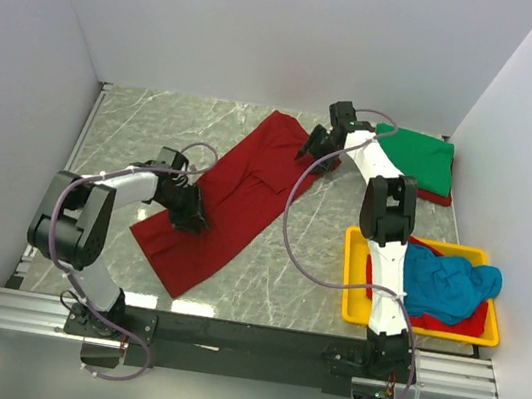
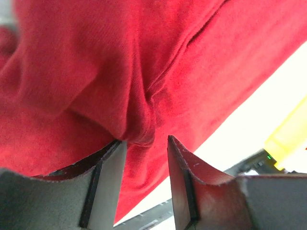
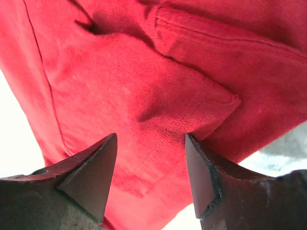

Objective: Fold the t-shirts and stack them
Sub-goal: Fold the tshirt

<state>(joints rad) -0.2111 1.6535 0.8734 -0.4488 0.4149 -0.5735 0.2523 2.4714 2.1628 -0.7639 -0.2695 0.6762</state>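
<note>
A dark red t-shirt [image 1: 237, 190] lies folded in a long strip slanting across the table. My left gripper [image 1: 190, 216] is open and presses down on the strip's near left part. In the left wrist view a pucker of red cloth [image 2: 139, 129] sits at the tips of that gripper [image 2: 146, 139]. My right gripper [image 1: 316, 152] is open over the strip's far end. In the right wrist view that gripper [image 3: 151, 135] stands over a folded corner of red cloth [image 3: 192, 105]. A folded green t-shirt [image 1: 416, 158] lies at the back right on another red one [image 1: 439, 197]. A crumpled teal blue t-shirt [image 1: 450, 284] lies in the tray.
The yellow tray [image 1: 347, 273] stands at the near right and also holds a red garment [image 1: 454, 325] under the blue one. White walls close in the table on three sides. Light purple cables loop from both arms over the table.
</note>
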